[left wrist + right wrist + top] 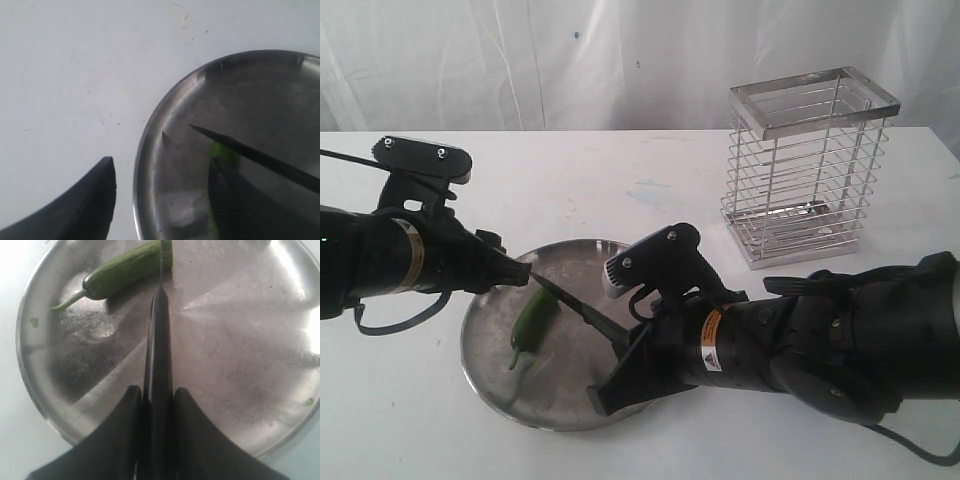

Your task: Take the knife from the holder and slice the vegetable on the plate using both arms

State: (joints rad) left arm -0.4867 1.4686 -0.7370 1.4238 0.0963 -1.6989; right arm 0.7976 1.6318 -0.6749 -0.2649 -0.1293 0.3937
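Observation:
The steel plate lies at front centre with the green chilli, the vegetable, on its left half. My right gripper is shut on the handle of the black knife. In the right wrist view the right gripper grips the knife, whose blade runs across the plate to the cut end of the vegetable. My left gripper is open at the plate's left rim. In the left wrist view the left gripper straddles the rim, one finger over the vegetable, beside the knife tip.
The silver wire holder stands upright at the back right on the white table, with nothing sticking out of it. A white curtain hangs behind. Both bulky black arms reach in low from the left and right sides.

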